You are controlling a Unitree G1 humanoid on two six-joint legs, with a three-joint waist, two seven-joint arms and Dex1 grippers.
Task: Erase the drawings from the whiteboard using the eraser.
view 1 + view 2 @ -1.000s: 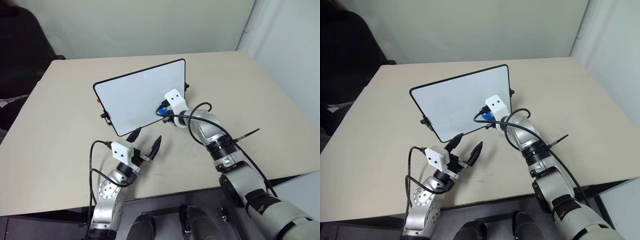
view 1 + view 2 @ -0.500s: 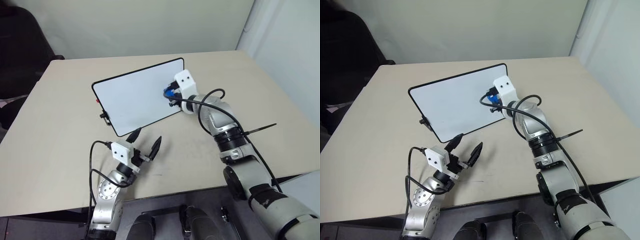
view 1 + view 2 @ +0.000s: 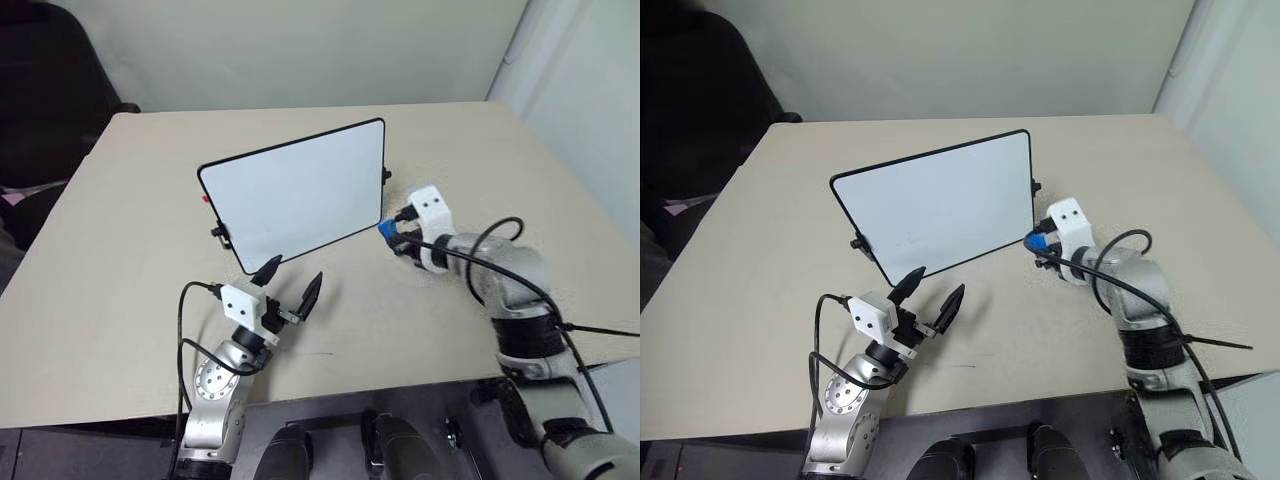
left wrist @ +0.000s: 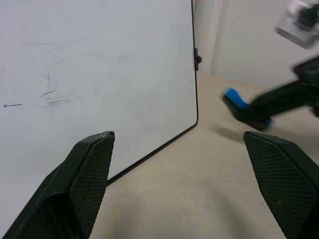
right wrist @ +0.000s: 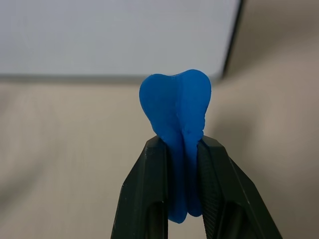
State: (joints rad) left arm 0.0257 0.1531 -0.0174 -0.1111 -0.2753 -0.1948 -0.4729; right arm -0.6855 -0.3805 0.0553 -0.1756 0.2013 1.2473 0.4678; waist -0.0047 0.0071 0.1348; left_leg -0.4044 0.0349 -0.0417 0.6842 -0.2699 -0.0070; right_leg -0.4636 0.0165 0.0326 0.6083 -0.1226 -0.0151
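Item 1, left gripper [image 3: 292, 285]: low at the near left of the table [image 3: 120, 260], just in front of the whiteboard's near corner, jaws spread wide and released, grasping nothing, touching nothing. Item 2, whiteboard [image 3: 300, 195]: propped upright at mid-table, black-framed, a tiny red mark at its left edge; the face reads white from the head views, while the left wrist view shows only faint grey smudges and a short dark dash [image 4: 12, 105] low on the surface; no blue drawings can be made out. Item 3, eraser [image 3: 386, 230]: bright blue, pinched between the jaws of the right gripper [image 5: 180, 149], its soft body squeezed and bulging above the fingertips; it sits just past the board's right edge, off the surface, low over the table. Item 4, right gripper: jaws clenched on the eraser, pointed back toward the board. Step in hand, judged: wiping appears largely done. Next move, judged: open the right gripper and set the eraser down on the table beside the board's right edge.
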